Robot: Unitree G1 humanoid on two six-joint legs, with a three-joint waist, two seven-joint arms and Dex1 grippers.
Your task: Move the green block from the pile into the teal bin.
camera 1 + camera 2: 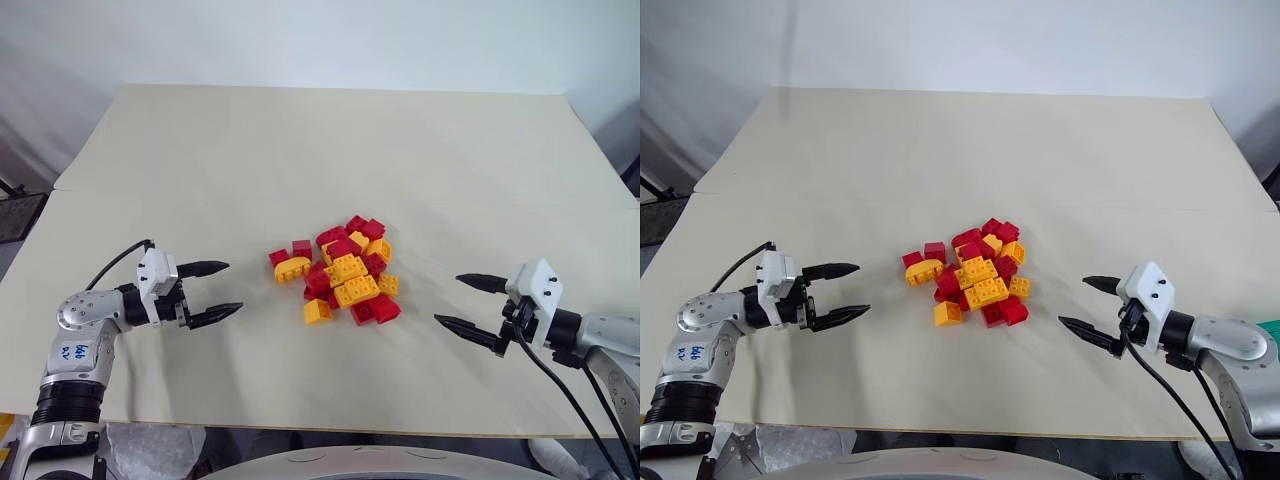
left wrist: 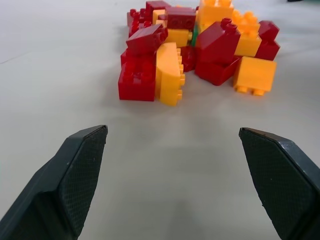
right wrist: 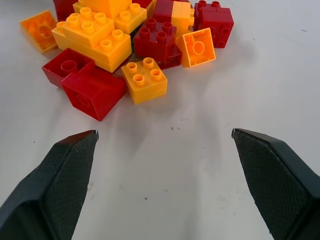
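While bare table (image 1: pixel 300 150) surrounds it, the pile (image 1: pixel 342 270) sits central.

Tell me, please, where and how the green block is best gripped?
Only a sliver of the green block shows, wedged among red and yellow bricks in the pile. Probably grip its flat side walls from above, after nudging neighbours aside.

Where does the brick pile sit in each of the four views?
Left eye: pile in the middle of the table, between the arms.
Right eye: same spot.
Left wrist: pile just beyond the open left end effector.
Right wrist: pile just beyond the open right end effector.
Shared landmark: the lone yellow brick at the pile's near edge.
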